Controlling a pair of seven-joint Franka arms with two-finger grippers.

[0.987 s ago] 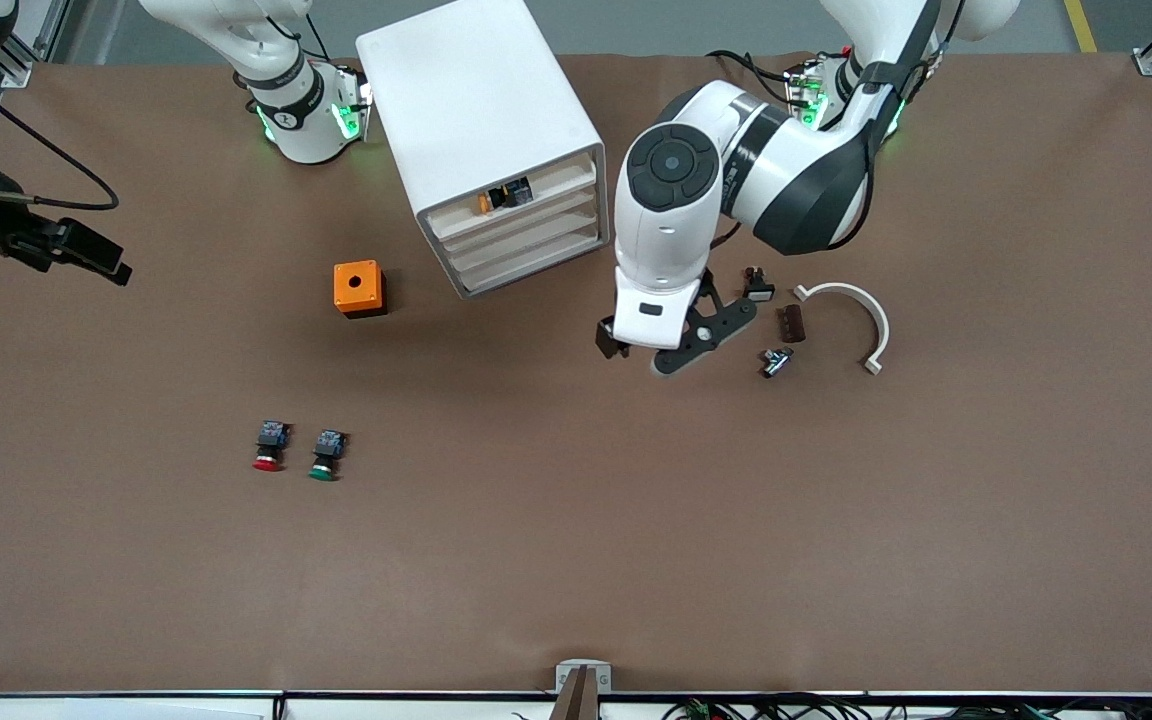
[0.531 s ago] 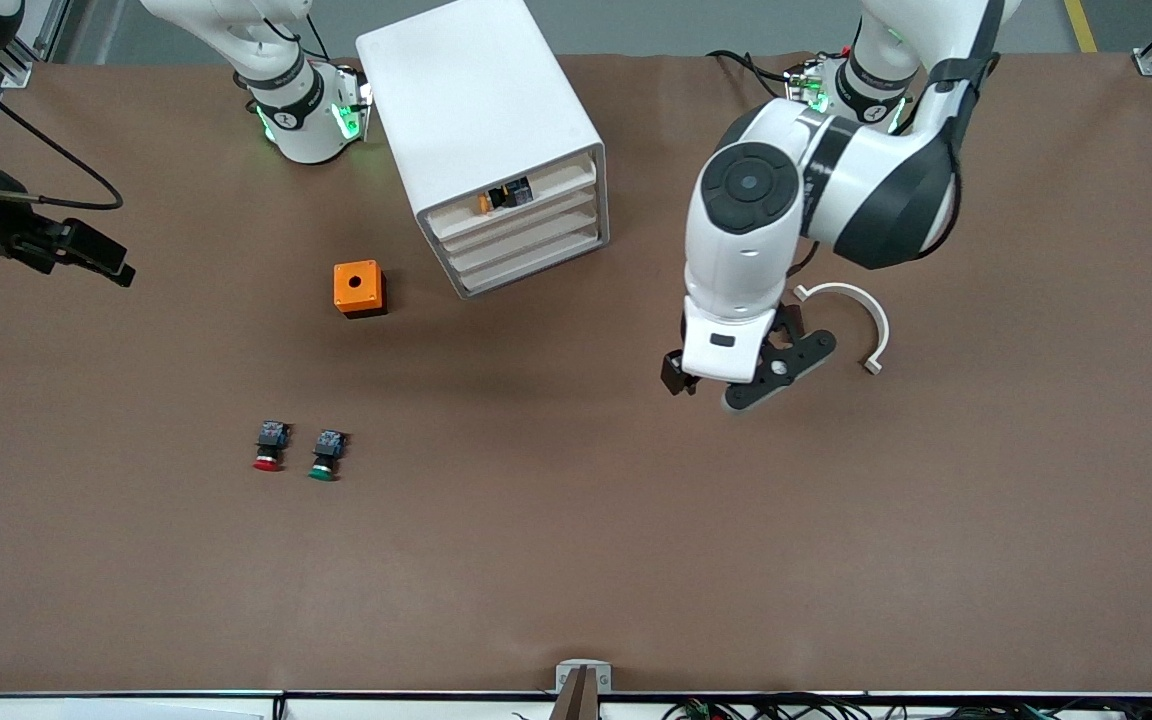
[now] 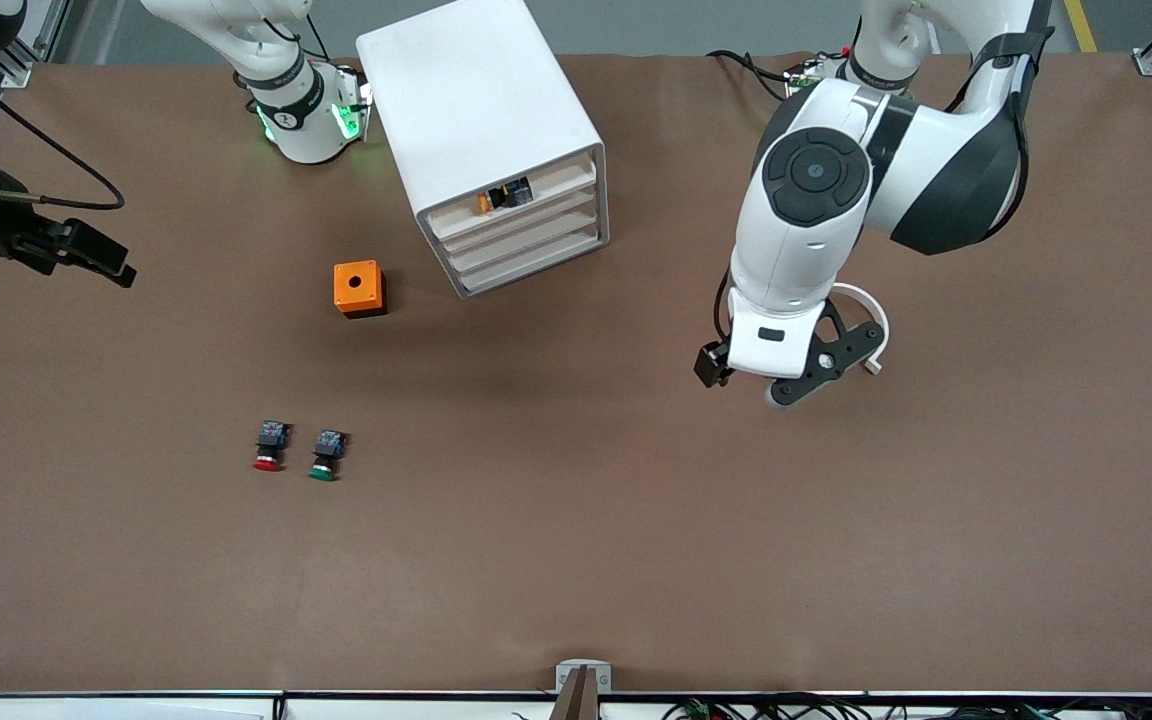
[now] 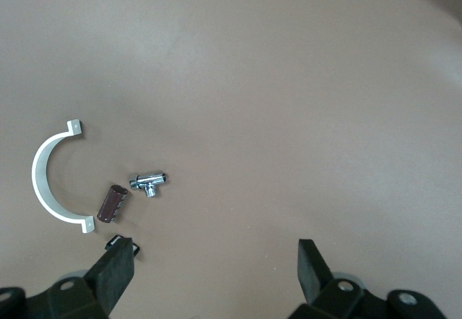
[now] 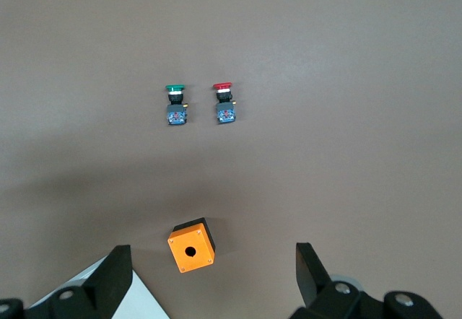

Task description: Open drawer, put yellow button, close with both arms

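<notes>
The white cabinet (image 3: 476,100) stands near the arms' bases. Its uppermost drawer (image 3: 551,180) holds the yellow button (image 3: 485,204), whose cap and black body show at the drawer's front. The drawer sticks out little, if at all. My left gripper (image 3: 786,372) hangs open and empty over small parts toward the left arm's end; its fingers stand wide apart in the left wrist view (image 4: 213,265). My right gripper (image 3: 86,258) waits high toward the right arm's end, open and empty (image 5: 213,265), looking down on a corner of the cabinet (image 5: 94,290).
An orange box with a hole (image 3: 358,288) (image 5: 191,245) sits beside the cabinet. A red-capped button (image 3: 268,450) (image 5: 224,102) and a green-capped one (image 3: 326,456) (image 5: 175,102) lie nearer the camera. Under the left hand lie a white curved bracket (image 3: 879,322) (image 4: 45,182), a brown cylinder (image 4: 112,203) and a chrome fitting (image 4: 148,183).
My left arm has swung away from the cabinet toward its own end of the table and now covers the small parts. The right arm and the drawer have not moved.
</notes>
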